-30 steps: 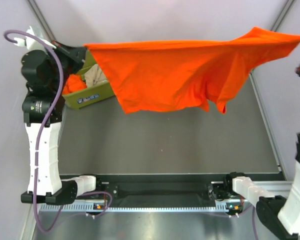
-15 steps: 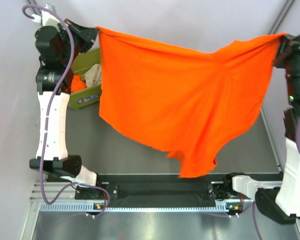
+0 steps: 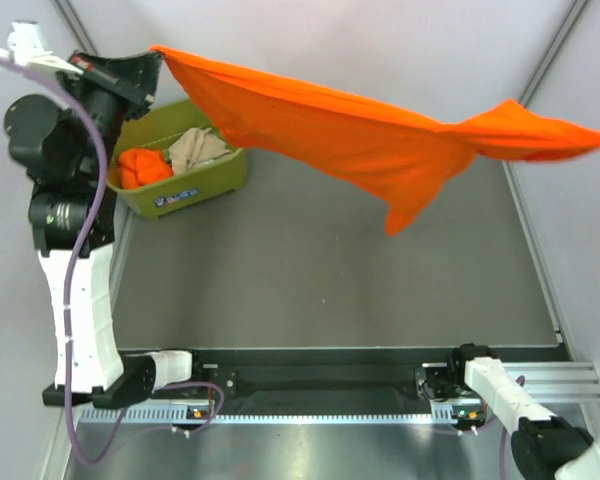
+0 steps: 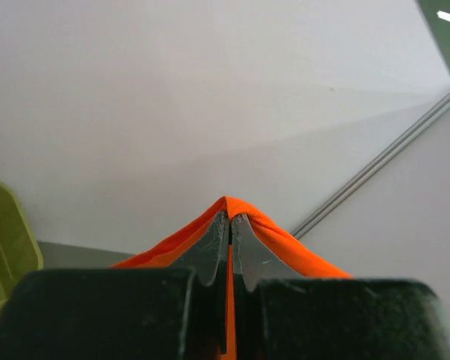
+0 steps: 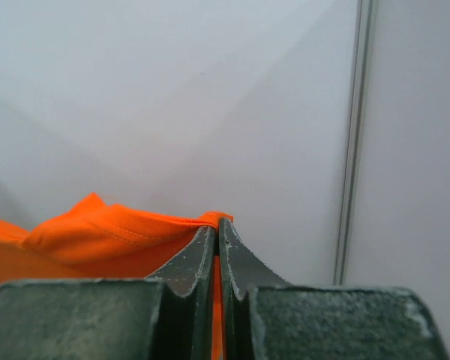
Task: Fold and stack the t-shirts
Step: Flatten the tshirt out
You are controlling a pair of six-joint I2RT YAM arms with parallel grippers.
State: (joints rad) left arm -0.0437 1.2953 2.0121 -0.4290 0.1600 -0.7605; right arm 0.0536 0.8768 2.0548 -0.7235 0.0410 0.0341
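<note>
At the far left, our left gripper (image 4: 230, 219) was clenched on one corner of an orange t-shirt (image 3: 360, 140), with a fold of cloth pinched between its jaws high above the table (image 3: 320, 270). Just below it, at the far left of the table, stood the olive-green bin (image 3: 185, 195). A second orange shirt (image 3: 142, 166) and a beige-tan shirt (image 3: 195, 148) lay bunched inside, neither folded.

From that gripper the held shirt ran rightward through the air as a taut, twisted band. It dipped to a hanging point right of the middle, well above the table, and passed out at the right edge of the overhead view. Our right gripper (image 5: 217, 227) did not show from above, but its own camera showed the jaws closed tight on orange fabric.

We judged ourselves at the spreading step: the shirt was lifted and stretched between both arms, with no fold begun and nothing stacked. The next move, as we saw it, called for working out the twist, then lowering both arms together so the shirt lay flat on the table and did not land creased.
</note>
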